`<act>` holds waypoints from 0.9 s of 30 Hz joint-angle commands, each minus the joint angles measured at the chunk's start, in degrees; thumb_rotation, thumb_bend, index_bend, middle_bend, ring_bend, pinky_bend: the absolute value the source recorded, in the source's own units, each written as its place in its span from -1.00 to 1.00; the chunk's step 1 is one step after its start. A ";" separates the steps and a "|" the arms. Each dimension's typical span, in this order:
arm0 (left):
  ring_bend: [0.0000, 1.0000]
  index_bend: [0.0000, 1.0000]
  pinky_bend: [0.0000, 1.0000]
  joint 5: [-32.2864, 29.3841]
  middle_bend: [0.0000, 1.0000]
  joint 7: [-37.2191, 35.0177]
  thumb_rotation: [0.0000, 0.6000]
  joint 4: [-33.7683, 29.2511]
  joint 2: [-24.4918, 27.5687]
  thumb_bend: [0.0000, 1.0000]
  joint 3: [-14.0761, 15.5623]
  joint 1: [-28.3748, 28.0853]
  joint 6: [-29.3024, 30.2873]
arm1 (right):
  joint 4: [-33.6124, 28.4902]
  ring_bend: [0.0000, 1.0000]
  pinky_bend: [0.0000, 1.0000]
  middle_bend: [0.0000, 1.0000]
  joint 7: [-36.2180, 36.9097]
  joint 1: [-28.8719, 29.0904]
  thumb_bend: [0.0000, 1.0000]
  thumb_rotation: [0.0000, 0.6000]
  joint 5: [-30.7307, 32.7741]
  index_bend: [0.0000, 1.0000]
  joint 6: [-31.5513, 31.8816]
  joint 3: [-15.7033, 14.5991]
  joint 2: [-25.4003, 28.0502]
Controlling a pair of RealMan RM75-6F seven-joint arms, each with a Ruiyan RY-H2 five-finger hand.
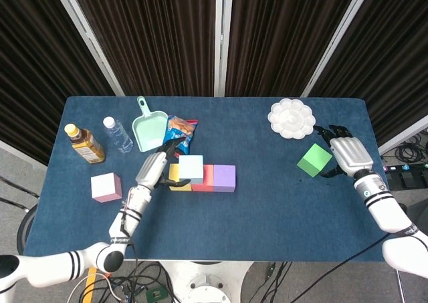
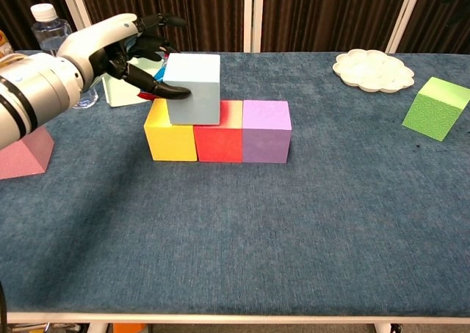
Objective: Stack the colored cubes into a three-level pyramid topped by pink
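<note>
I can't read the labels on the brown bottle [image 1: 85, 144] or the snack bag [image 1: 181, 130], and the pink cube [image 1: 106, 186] is cut off at the chest view's left edge. My left robot hand [image 2: 131, 48] grips the pale blue cube [image 2: 193, 87] atop the yellow cube [image 2: 169, 136] and red cube [image 2: 219, 135], beside the purple cube [image 2: 266, 131]. The right robot hand [image 1: 346, 154], fingers spread, rests by the green cube [image 1: 313, 160]; contact is unclear.

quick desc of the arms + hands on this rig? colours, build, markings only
Both arms are glossy white tubes with black rings at the joints. The left hand has a silver-grey shell on the back and black fingers. The right hand matches: pale silver back, black fingers, white forearm with a black-banded wrist. No logos are legible.
</note>
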 commanded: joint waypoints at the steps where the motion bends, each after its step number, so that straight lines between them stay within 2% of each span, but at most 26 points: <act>1: -0.87 -0.81 -0.75 -0.11 -0.19 -0.18 1.00 0.13 -0.13 -0.69 -0.24 -0.12 -0.10 | 0.15 -1.00 -1.00 -0.70 0.03 0.02 -1.00 1.00 0.04 -1.00 -0.09 -0.03 -0.04; 11: -0.87 -0.81 -0.75 -0.43 -0.19 -0.67 1.00 -0.86 0.40 -0.69 -0.04 0.48 -0.21 | 0.95 -1.00 -1.00 -0.70 0.33 0.19 -1.00 1.00 0.39 -1.00 -0.77 -0.12 -0.36; 27: -0.88 -0.81 -0.76 -2.69 -0.19 1.60 1.00 -1.51 0.11 -0.69 -1.33 -0.80 -1.28 | 1.97 -1.00 -1.00 -0.69 0.73 0.39 -1.00 1.00 0.89 -1.00 -1.51 -0.15 -0.71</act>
